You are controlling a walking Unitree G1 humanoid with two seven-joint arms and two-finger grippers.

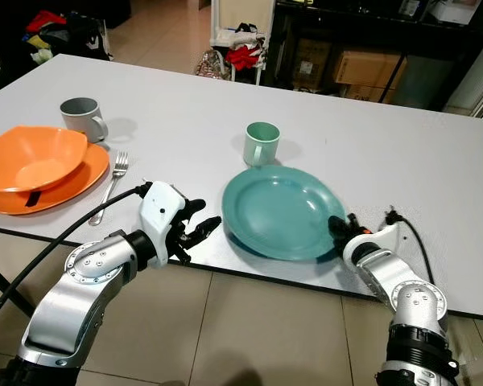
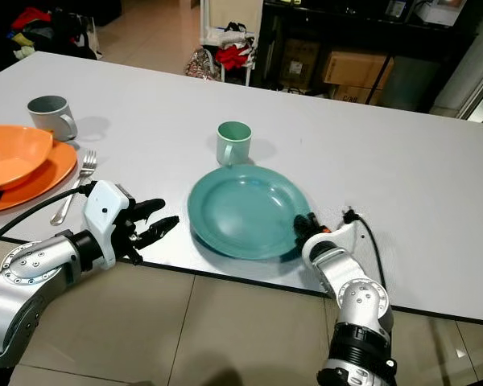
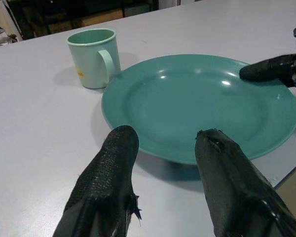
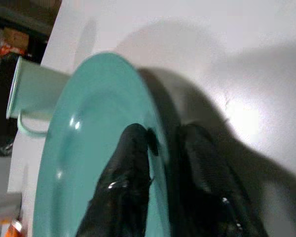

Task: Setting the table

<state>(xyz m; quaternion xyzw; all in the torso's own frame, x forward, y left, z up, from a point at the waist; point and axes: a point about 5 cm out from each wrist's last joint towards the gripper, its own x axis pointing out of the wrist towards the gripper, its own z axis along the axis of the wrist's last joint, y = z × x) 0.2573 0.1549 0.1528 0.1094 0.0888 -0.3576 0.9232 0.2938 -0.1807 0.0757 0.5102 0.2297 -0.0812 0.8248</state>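
Your right claw pinches the teal plate's near-right rim on the desk; your left claw, parted and empty, hovers just beside its left edge.

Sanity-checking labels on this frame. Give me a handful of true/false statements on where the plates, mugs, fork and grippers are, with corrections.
1. The right gripper has the teal plate rim between its fingers. True.
2. The left gripper holds the fork. False: it is open, holds nothing and hovers at the table edge to the left of the teal plate; the fork lies on the table.
3. The green mug stands on the teal plate. False: it stands on the table just behind it.
4. The orange bowl sits on the orange plate. True.
5. The grey mug stands behind the orange plate. True.
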